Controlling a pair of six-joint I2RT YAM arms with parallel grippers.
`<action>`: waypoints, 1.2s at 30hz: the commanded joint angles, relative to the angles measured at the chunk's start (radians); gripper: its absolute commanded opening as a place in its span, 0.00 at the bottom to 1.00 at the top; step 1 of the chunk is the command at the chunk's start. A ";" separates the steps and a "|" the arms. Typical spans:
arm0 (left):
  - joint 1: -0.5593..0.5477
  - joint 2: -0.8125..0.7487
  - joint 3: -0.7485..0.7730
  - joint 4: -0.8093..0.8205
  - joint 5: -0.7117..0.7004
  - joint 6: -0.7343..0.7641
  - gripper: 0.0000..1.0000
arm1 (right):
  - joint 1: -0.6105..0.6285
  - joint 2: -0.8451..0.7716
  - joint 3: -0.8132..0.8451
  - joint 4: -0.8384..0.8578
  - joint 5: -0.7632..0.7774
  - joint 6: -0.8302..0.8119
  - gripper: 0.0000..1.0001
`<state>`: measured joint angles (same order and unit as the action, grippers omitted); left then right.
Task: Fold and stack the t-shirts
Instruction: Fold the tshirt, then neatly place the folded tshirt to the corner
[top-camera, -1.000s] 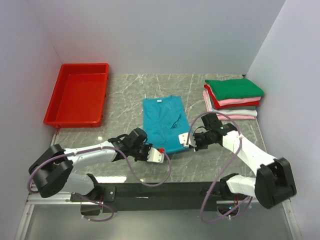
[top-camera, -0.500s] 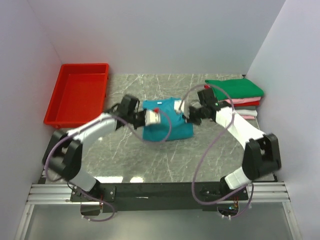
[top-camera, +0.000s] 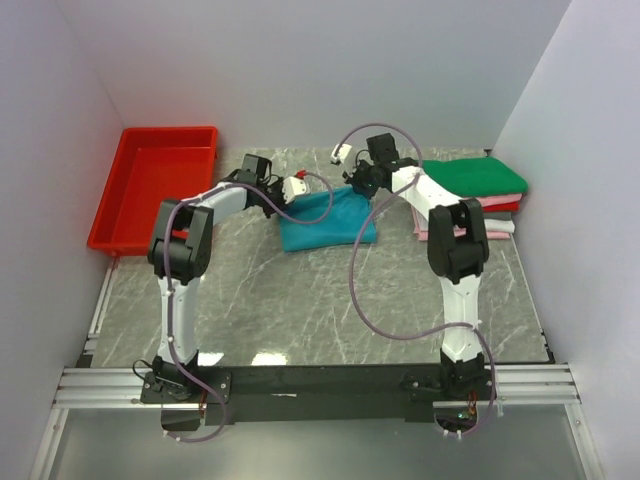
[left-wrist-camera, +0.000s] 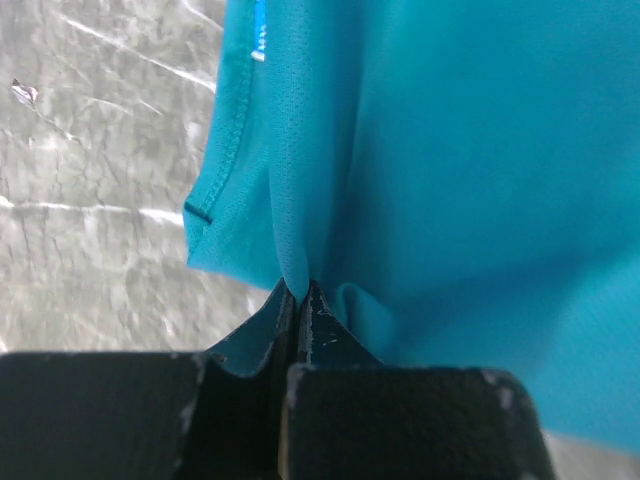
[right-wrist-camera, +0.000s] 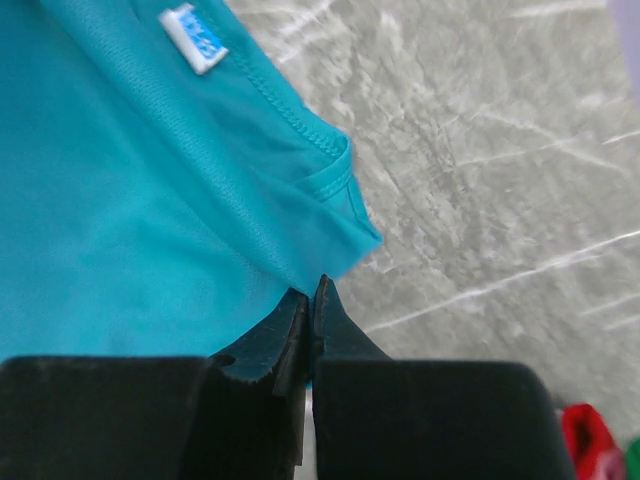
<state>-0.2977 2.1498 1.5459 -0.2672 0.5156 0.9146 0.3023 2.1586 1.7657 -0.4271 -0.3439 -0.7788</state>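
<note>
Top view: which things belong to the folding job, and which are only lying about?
Job in hand: teal t-shirt, pinched by the left gripper and the right gripper; stack of folded t-shirts.
Lying about: red tray.

The teal shirt (top-camera: 325, 222) lies doubled over and wrinkled at the far middle of the worktop (top-camera: 300, 300), its white neck label (right-wrist-camera: 193, 38) showing. To its right, a green shirt (top-camera: 470, 176) tops a folded pile (top-camera: 497, 207) of red, pink and whitish ones.
</note>
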 joint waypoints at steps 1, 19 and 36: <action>-0.006 0.045 0.111 0.049 -0.015 -0.028 0.00 | -0.011 0.043 0.101 0.024 0.075 0.058 0.00; 0.029 0.007 0.268 0.367 -0.679 -0.827 0.90 | -0.046 0.067 0.172 0.144 0.427 0.514 0.61; 0.206 -0.516 -0.243 0.014 0.043 -1.317 0.99 | -0.124 0.037 -0.031 -0.121 -0.144 0.984 0.81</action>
<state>-0.0742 1.7058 1.4139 -0.1631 0.4267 -0.3809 0.1631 2.1906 1.7527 -0.5449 -0.5312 0.0902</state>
